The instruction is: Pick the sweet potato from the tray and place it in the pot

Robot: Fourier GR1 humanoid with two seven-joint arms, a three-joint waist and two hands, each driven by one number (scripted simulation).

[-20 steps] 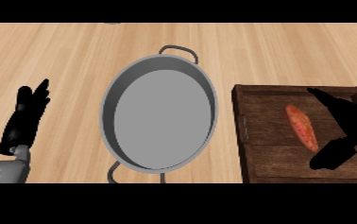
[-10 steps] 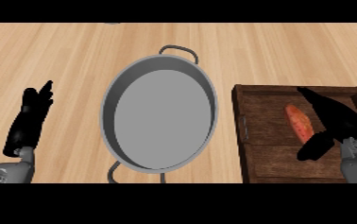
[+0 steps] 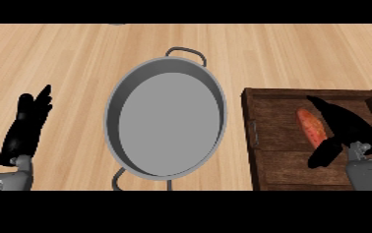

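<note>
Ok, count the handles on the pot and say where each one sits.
2. The far handle is on the pot's rim away from the robot; the near handle is opposite, partly cut off below.

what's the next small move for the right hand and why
Probably curl the right hand round the sweet potato: the hand is open and spread right at the potato's side on the tray, fingers not yet curled round it, and the pot to its left holds nothing.
</note>
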